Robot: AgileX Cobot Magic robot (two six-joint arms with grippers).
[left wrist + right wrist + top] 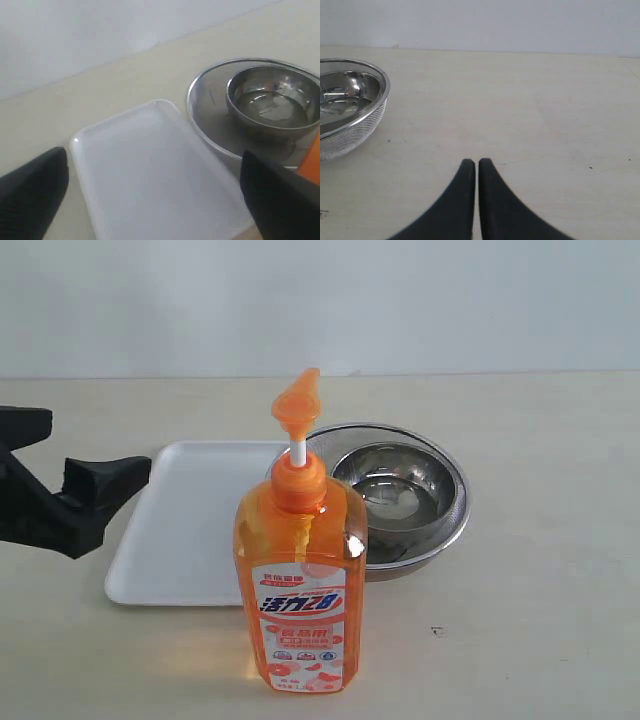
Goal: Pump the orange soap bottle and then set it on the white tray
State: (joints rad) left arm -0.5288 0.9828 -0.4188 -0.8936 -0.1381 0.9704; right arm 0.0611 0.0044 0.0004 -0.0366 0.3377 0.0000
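The orange soap bottle stands upright at the table's front centre, its pump head raised on the white stem. A sliver of it shows in the left wrist view. The white tray lies flat behind it to the left, with nothing on it. My left gripper hovers at the tray's left edge, open and holding nothing. In the left wrist view the tray fills the gap between the left gripper's wide-apart fingers. My right gripper is shut and empty over bare table, out of the exterior view.
A round metal mesh bowl with a smaller steel bowl inside it sits right of the tray, just behind the bottle. It also shows in the left wrist view and the right wrist view. A pale wall bounds the table's far side.
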